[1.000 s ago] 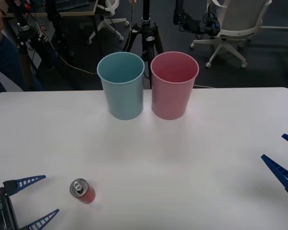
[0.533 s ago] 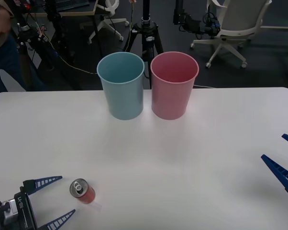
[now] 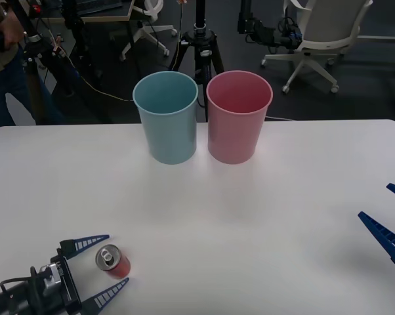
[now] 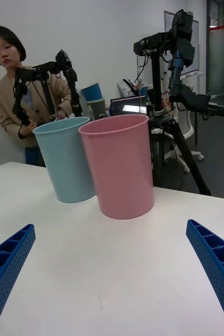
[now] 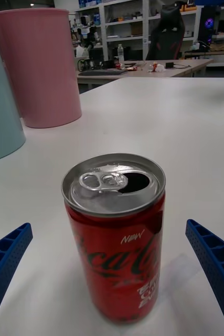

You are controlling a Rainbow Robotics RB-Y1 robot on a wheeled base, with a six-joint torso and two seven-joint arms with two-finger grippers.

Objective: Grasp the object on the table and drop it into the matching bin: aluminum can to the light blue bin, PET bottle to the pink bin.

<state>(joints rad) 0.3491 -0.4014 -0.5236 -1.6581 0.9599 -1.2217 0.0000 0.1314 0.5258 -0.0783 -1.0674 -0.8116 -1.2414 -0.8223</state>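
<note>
A small red aluminum can (image 3: 113,262) with a silver lid and pull tab stands upright near the front left of the white table (image 3: 204,197). My left gripper (image 3: 109,264) is open around it, one blue finger on each side, neither touching. The left wrist view has the can (image 5: 115,237) close up between the fingertips (image 5: 214,262). At the back centre stand the light blue bin (image 3: 166,117) and, just to its right, the pink bin (image 3: 239,116). My right gripper (image 3: 389,216) hangs open at the right edge, facing both bins (image 4: 121,165).
Behind the table's far edge are a black tripod (image 3: 200,39), office chairs (image 3: 322,36) and a person (image 4: 22,100) at a camera stand. Bare tabletop lies between the can and the bins.
My left gripper has advanced to the right, from short of the can to having its open fingers on both sides of it. The can, the bins and the right gripper have stayed put.
</note>
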